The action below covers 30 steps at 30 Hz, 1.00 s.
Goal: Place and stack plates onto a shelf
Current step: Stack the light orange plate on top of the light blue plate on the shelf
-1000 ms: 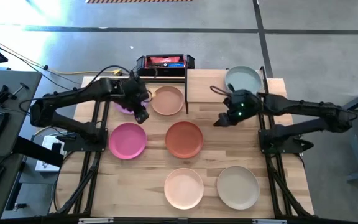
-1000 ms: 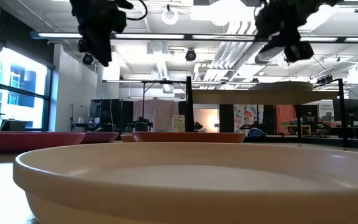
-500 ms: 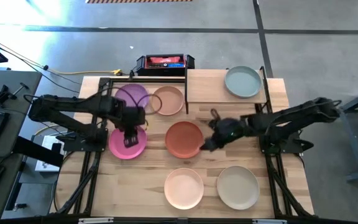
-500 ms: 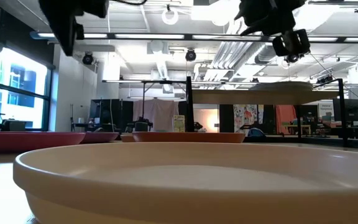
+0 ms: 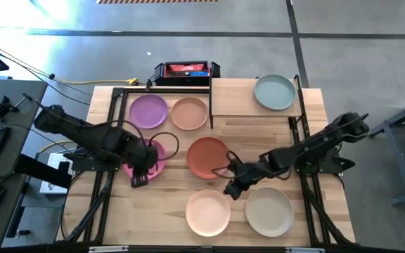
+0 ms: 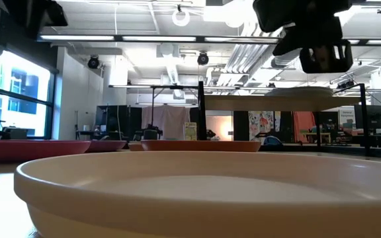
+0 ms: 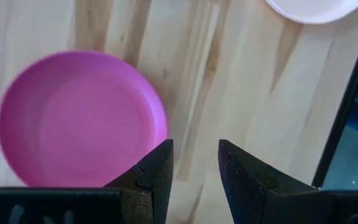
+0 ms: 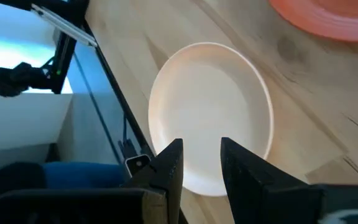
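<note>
Now we see left gripper (image 5: 138, 180) open just over pink plate's (image 5: 151, 156) rim; right gripper (image 5: 232, 190) open above peach plate (image 5: 208, 212).

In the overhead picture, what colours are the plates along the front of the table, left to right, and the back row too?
Front: peach plate → beige plate. Back: purple plate → tan plate → teal plate, which sits on the shelf.

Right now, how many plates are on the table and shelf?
7: round matte purple plate and tan at the back, pink, terracotta, peach, beige, teal on the light-wood shelf. Stacks could hide more.
</note>
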Available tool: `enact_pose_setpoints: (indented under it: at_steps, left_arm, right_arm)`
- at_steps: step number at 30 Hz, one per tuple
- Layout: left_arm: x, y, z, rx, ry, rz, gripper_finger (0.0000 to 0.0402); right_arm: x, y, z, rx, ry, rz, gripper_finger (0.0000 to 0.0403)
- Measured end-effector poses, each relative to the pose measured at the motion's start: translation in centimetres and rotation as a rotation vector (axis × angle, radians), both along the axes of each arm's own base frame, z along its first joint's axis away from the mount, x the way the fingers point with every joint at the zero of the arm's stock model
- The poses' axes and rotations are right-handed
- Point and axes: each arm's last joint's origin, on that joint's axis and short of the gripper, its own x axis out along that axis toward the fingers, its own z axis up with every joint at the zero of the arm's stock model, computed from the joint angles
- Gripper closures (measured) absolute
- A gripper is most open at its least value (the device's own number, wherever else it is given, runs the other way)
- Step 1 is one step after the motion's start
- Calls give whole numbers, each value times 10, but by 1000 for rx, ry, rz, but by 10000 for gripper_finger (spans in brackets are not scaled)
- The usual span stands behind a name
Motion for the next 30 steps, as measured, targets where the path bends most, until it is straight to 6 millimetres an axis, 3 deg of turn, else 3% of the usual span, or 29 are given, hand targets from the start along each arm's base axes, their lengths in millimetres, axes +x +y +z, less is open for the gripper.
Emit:
enact_pose_setpoints:
  at_steps: [10, 19, 30]
  left_arm:
    - [-4, -21, 1, 5, -59, 13, 284]
    - [-9, -30, 2, 34, -81, 22, 284]
    - [-10, -32, 2, 48, -90, 24, 284]
  right_arm:
    - [26, 18, -7, -196, 200, 51, 313]
    - [50, 28, -28, -239, 289, 84, 313]
    - [52, 29, -44, -262, 353, 89, 313]
